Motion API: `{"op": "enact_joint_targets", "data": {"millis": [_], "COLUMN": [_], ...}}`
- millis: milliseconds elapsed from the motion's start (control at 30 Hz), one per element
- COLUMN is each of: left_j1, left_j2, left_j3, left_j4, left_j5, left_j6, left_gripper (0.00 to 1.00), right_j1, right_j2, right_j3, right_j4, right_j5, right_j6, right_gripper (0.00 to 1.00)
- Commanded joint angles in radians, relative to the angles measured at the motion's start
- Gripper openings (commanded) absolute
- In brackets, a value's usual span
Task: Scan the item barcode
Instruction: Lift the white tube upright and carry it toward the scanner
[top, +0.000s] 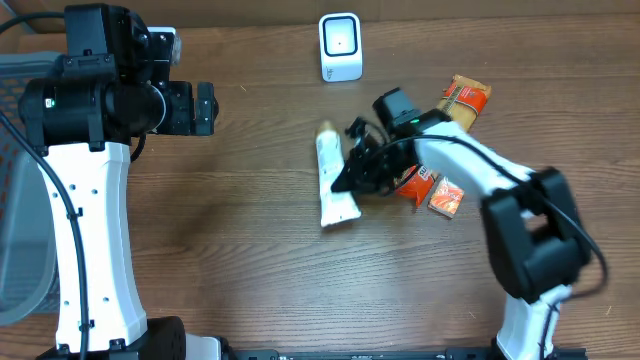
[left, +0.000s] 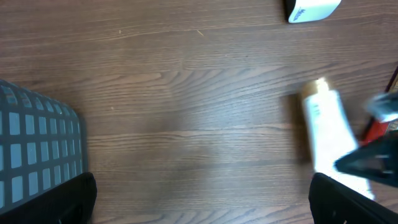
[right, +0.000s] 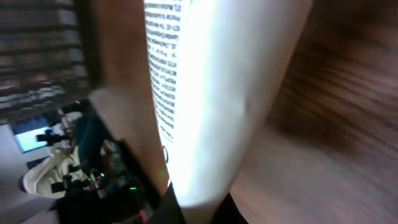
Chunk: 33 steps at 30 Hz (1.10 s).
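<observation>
White tube tight between right gripper fingers (left gripper spread wide).

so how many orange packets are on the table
3. One orange packet lies far right of the scanner, a smaller packet nearer, a reddish packet partly under the right arm; more may hide there.
</observation>
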Motion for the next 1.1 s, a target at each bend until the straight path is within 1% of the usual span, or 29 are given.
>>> {"op": "enact_joint_targets", "data": {"millis": [0, 200, 267, 333, 467, 600, 733, 1067], "left_j1": [0.002, 0.002, 0.002, 0.002, 0.002, 0.002, 0.002, 0.002], "left_j2": [-0.002, -0.002, -0.002, -0.002, -0.002, -0.002, -0.002, -0.002], "left_j3": [0.015, 0.015, 0.015, 0.015, 0.015, 0.015, 0.015, 0.015], "left_j4": [0.004, 0.004, 0.004, 0.004, 0.004, 0.004, 0.004, 0.004], "left_j5": [-0.002, -0.002, -0.002, -0.002, -0.002, -0.002, -0.002, -0.002], "left_j6": [0.012, 0.012, 0.012, 0.012, 0.012, 0.012, 0.012, 0.012], "left_gripper": [1.00, 1.00, 1.00, 1.00, 1.00, 1.00, 1.00, 1.00], "right_j1": [-0.061, -0.144, -0.170, -0.188, -0.204, -0.205, -0.205, -0.201], "right_j2": [-0.249, -0.483, -0.550, -0.603, -0.690, -0.729, -0.727, -0.687], "right_j3": [0.019, 0.019, 0.019, 0.019, 0.019, 0.019, 0.019, 0.018], "right_j4": [0.015, 0.054, 0.088, 0.110, 0.117, 0.117, 0.089, -0.105], "right_j5": [-0.179, -0.272, -0.309, -0.308, -0.307, -0.307, -0.294, -0.045], "right_j6": [-0.079, -0.074, -0.033, 0.009, 0.026, 0.034, 0.034, -0.002], "right_gripper": [0.04, 0.04, 0.04, 0.04, 0.04, 0.04, 0.04, 0.04]}}
